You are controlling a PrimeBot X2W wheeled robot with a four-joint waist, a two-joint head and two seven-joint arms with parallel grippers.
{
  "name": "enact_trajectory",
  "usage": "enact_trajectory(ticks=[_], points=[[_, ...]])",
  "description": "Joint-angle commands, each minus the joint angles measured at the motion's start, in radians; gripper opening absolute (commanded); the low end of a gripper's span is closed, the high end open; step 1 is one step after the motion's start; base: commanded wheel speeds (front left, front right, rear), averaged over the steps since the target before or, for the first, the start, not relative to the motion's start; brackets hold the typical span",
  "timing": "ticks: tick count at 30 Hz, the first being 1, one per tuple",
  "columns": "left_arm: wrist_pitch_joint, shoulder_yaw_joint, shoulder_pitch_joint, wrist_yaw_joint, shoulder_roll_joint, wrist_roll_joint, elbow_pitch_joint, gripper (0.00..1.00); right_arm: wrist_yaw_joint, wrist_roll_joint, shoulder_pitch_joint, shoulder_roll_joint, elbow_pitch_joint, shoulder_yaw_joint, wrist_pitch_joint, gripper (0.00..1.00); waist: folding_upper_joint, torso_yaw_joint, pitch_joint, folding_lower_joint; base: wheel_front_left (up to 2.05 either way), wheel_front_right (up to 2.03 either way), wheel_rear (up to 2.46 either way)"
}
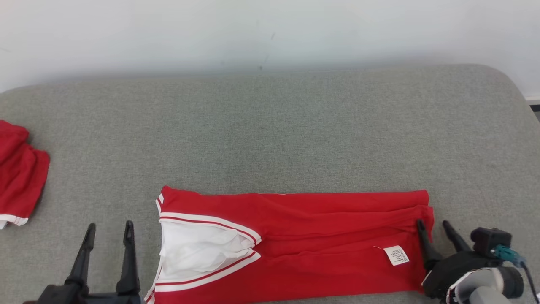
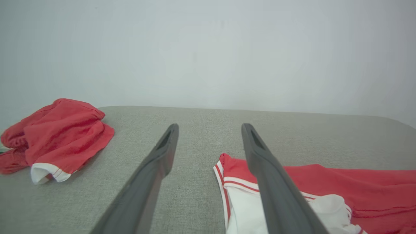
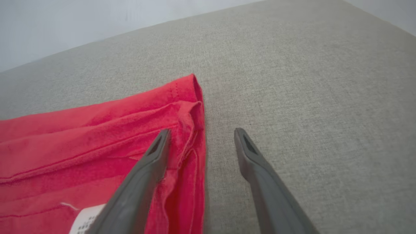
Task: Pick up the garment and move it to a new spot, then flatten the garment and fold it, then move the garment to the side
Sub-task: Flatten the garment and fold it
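Red cloth lies in a long flat band near the front edge of the grey upholstered surface: this is the garment, folded lengthwise and stretched from left to right. Its left end shows a white inner panel bordered by white-and-red striped trim. A small white label with printed text sits on the cloth toward the right end. The top layer has a few long creases running along its length, and the right hem is slightly rumpled.

At the near left, the left gripper has its two dark fingers spread wide with nothing between them. It is just beside the garment's left end, over bare grey fabric, and from its wrist view the right-hand finger crosses in front of the trimmed corner.

At the near right, the right gripper also has its fingers parted and holds nothing. One finger lies over the garment's right hem, the other over the grey surface just beyond it; I cannot tell whether the tips touch the cloth.

Far off to the left, well apart from the folded piece, a second red garment with white trim lies crumpled in a heap. A pale wall stands behind the far edge.
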Motion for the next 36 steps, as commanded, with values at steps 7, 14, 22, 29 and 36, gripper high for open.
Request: enact_trajectory(ticks=[7, 14, 22, 29, 36], points=[[-0.003, 0.133, 0.072, -0.032, -0.084, 0.138, -0.006, 1.00, -0.002, 0.017, -0.035, 0.039, 0.105, 0.048, 0.031, 1.00, 0.0000, 0.013, -0.014, 0.0001, 0.00, 0.00, 0.00], [-0.003, 0.168, 0.109, -0.047, -0.115, 0.169, 0.071, 1.00, -0.002, 0.054, -0.037, 0.054, 0.149, 0.102, 0.053, 0.00, 0.0000, 0.019, -0.024, 0.0001, 0.00, 0.00, 0.00], [-0.003, 0.181, 0.124, -0.051, -0.121, 0.198, 0.132, 1.00, -0.003, 0.097, -0.081, -0.019, 0.177, 0.074, 0.006, 0.00, 0.0000, 0.010, -0.052, 0.0001, 0.00, 0.00, 0.00], [-0.003, 0.184, 0.133, -0.051, -0.122, 0.200, 0.113, 1.00, -0.003, 0.097, -0.121, -0.119, 0.236, -0.005, -0.010, 0.00, 0.0000, 0.006, -0.061, 0.0001, 0.00, 0.00, 0.00], [-0.003, 0.185, 0.139, -0.037, -0.123, 0.188, 0.105, 1.00, -0.002, 0.109, -0.092, -0.057, 0.112, 0.045, -0.007, 0.00, 0.0000, -0.002, -0.070, 0.0001, 0.00, 0.00, 0.00]])
